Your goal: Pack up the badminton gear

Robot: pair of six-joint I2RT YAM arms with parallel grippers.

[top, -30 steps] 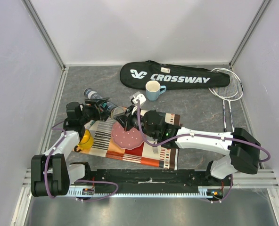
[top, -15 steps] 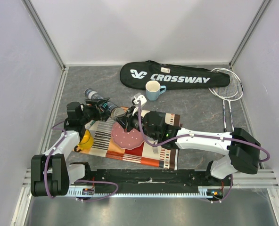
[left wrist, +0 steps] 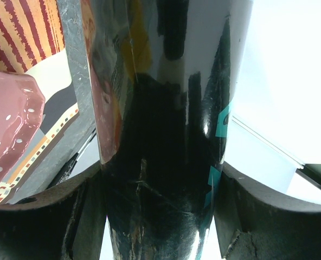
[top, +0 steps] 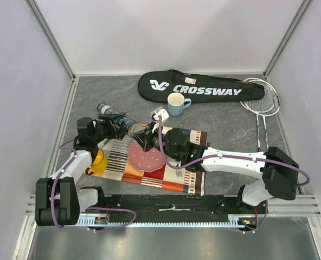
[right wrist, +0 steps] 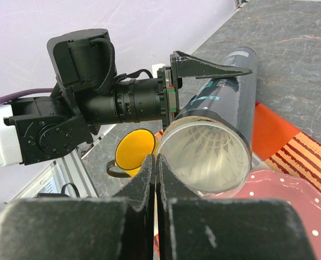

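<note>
DESK: What does the coming move turn on?

PHOTOGRAPHER: The tube [top: 119, 120]. It lies slantwise at the left of the table, one end far and left. Its open mouth points near and right, straight at the right gripper [right wrist: 153, 162]. That gripper's fingers are pressed together with nothing between them, tips just beside the rim of the mouth. Whether they touch it cannot be told.

DESK: Who has the tube?

PHOTOGRAPHER: The left gripper [left wrist: 160, 179], spread wide and clamped on the barrel, one finger on either side. So the left arm carries it, while the right arm is nearer the mouth. White shuttlecock feathers [right wrist: 206, 154] show inside; how many cannot be counted.

DESK: Any writing?

PHOTOGRAPHER: "CROSSWAY" in white, with a logo, on the black racket bag [top: 204, 89], which lies left to right along the far side. Teal lettering runs along the tube but is too small to read.

DESK: And the rest?

PHOTOGRAPHER: Two rackets [top: 261, 100] lie at the far right, heads beside the bag's right end, nearer the right arm and, by the look of it, not yet packed. A blue cup [top: 175, 103] stands just in front of the bag. A yellow mug [top: 99, 160] and a pink plate [top: 146, 158] sit on a striped cloth [top: 174, 176], the plate just on the near side of the tube's mouth.
</note>
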